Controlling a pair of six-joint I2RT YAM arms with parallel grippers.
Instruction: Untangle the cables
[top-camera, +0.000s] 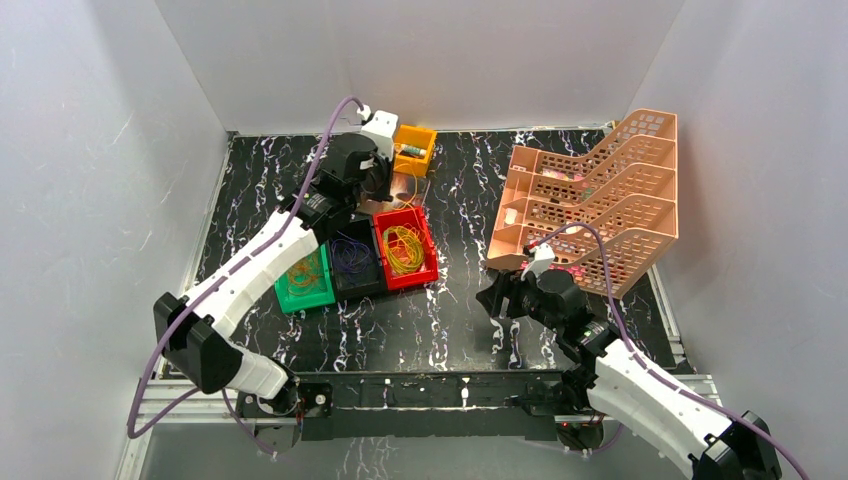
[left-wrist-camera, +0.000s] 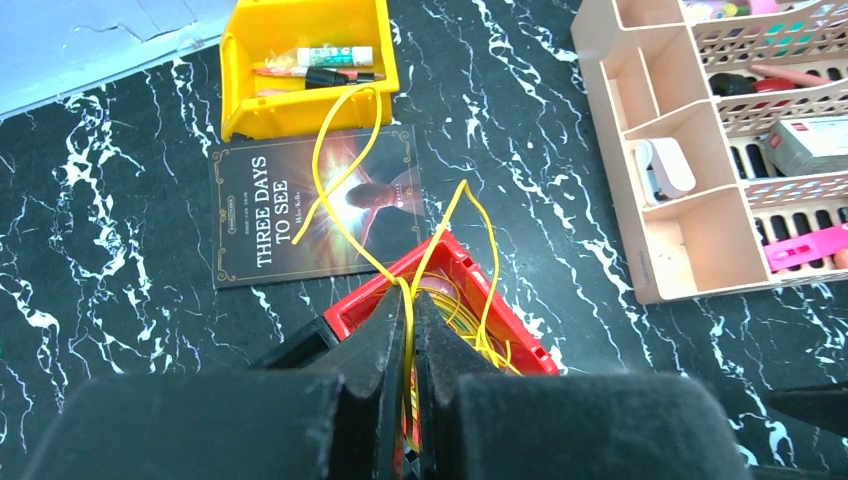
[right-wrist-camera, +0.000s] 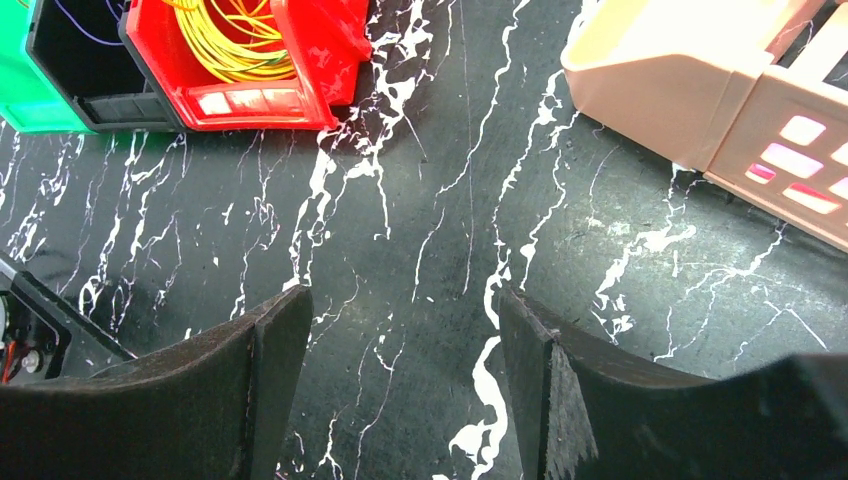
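My left gripper (top-camera: 385, 186) is shut on a thin yellow cable (left-wrist-camera: 462, 186), pinched between the fingertips (left-wrist-camera: 410, 293) above the far end of the red bin (left-wrist-camera: 470, 290). The cable's loops rise out of the bin and reach over a book (left-wrist-camera: 310, 205). More yellow cables (top-camera: 403, 247) lie coiled in the red bin (top-camera: 425, 262). Blue-purple cables (top-camera: 350, 255) lie in the black bin and orange cables (top-camera: 303, 275) in the green bin. My right gripper (top-camera: 495, 298) is open and empty (right-wrist-camera: 402, 300), low over bare table, right of the bins.
A yellow bin (top-camera: 415, 148) with small items stands behind the book. A peach tiered organizer (top-camera: 590, 200) fills the right back (right-wrist-camera: 680, 70). The red, black and green bins (right-wrist-camera: 250, 90) sit side by side left of centre. Grey walls enclose the table.
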